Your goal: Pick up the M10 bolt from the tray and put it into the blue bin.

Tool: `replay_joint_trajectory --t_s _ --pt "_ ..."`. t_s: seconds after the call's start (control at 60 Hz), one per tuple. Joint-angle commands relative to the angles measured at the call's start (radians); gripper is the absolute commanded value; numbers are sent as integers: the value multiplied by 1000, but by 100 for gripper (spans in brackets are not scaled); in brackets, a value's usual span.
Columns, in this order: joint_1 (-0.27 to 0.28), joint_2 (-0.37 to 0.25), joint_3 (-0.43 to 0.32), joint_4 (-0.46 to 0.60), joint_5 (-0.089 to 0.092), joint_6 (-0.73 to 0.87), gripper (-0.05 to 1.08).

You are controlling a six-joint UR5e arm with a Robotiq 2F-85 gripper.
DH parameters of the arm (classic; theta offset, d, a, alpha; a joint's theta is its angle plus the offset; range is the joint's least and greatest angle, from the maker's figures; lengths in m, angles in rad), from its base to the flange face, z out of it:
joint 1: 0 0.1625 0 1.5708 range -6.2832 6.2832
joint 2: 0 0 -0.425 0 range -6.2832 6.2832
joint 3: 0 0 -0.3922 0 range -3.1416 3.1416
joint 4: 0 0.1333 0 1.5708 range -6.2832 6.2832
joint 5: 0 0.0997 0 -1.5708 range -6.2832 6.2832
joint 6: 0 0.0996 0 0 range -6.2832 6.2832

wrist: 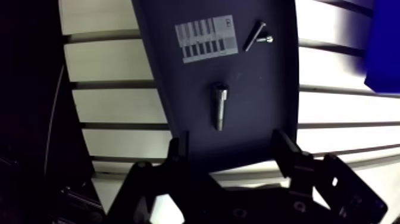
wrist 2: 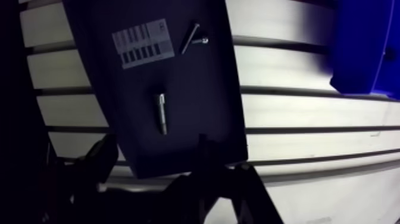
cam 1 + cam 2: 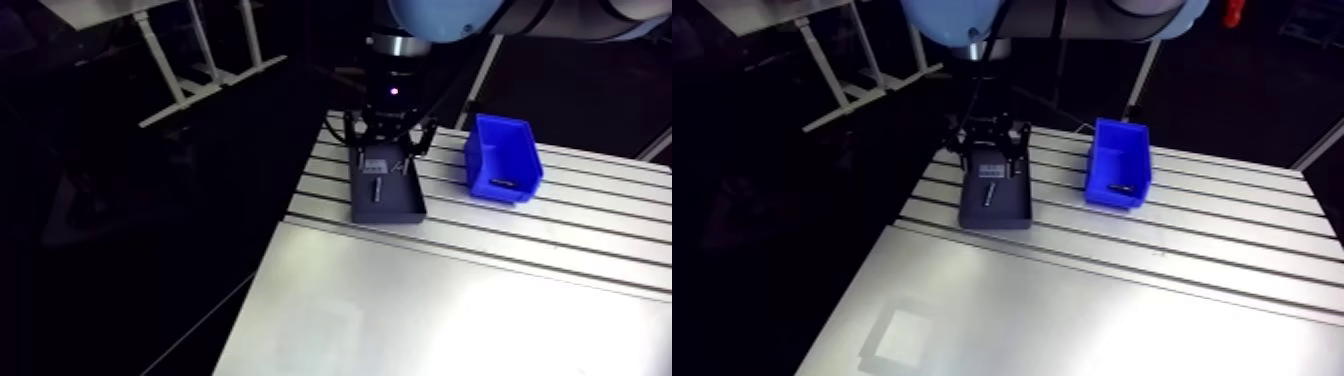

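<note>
The large dark bolt (image 1: 219, 106) lies flat in the middle of the dark tray (image 1: 190, 101), shank pointing toward my gripper. Beside a white label (image 1: 206, 38) at the tray's far end lie two smaller screws (image 1: 256, 37). My gripper (image 1: 232, 152) hangs above the tray's near end, open, with nothing between its fingers (image 1: 178, 149); the bolt is just ahead of them. In the arm view the gripper (image 3: 390, 150) stands over the tray's (image 3: 388, 200) far end. The blue bin (image 3: 503, 158) sits to the tray's right.
The tray and bin rest on the slotted aluminium table (image 3: 560, 225); a smooth metal sheet (image 3: 450, 310) covers its near part. A small dark item (image 3: 1119, 187) lies inside the bin. The table's left edge runs close to the tray.
</note>
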Motion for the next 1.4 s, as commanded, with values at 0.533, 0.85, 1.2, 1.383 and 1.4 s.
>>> replay_joint_trajectory --t_s 0.533,0.85,1.2,1.383,1.4 --pt "1 26 29 -41 -1 -11 51" --pt "0 39 32 -48 1 -14 53" --pt "-3 46 32 -59 1 -21 54" --pt "-4 52 32 -64 1 -21 57" --pt "-4 53 32 -64 1 -21 57"
